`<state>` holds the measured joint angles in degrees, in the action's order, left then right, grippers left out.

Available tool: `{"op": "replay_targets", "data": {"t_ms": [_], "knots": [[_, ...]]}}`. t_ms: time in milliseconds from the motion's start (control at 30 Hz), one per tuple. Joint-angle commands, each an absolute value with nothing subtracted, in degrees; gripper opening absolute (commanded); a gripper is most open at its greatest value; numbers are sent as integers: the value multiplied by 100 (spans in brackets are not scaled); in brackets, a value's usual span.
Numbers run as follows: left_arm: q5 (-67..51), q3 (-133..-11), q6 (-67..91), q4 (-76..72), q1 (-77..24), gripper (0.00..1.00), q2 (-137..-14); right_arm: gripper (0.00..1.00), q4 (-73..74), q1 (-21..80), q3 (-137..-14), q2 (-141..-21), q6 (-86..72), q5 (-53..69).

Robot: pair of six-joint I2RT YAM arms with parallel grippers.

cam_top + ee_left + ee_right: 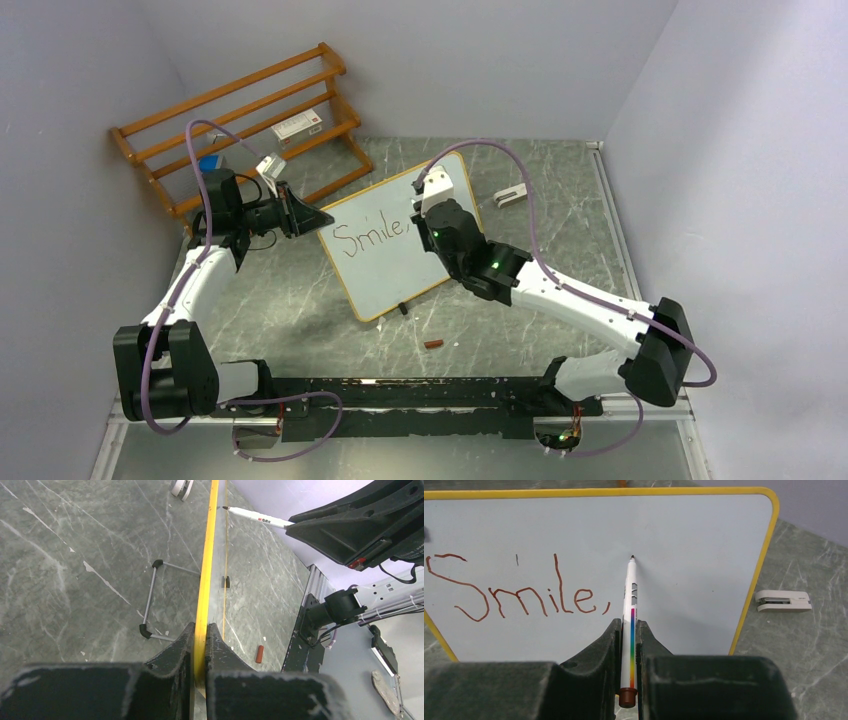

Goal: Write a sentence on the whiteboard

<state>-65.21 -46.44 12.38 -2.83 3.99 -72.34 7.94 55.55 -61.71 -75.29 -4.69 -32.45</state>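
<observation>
While the sentence reads only "Smile," in dark red on the whiteboard, centre frame, the right gripper is clamped on a marker, tip at or just off the board. Left gripper pinches the board's yellow edge. Rack, upper left, holds a white box; label unreadable.

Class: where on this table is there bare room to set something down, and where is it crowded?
Bare table lies between the whiteboard, left arm and front rail; more between the small white object and right wall. Crowded: around the board, with left gripper and right gripper at it, and by the rack.
</observation>
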Motion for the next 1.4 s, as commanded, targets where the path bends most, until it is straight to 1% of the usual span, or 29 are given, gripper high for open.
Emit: {"op": "replay_targets", "data": {"t_ms": [0,700,1367], "knots": [[-5968,-4648,694,-44,483,5,-7392,0,728,5474,-6293,-7638,-463,-3322],[-5968,-4649,693,-44,484,5,-7390,0,1416,5463,-6072,-7475,-859,-3058],[-5974,-4649,686,-44,483,5,-7399,0,1711,5471,-5854,-7313,-1028,-2935]]}}
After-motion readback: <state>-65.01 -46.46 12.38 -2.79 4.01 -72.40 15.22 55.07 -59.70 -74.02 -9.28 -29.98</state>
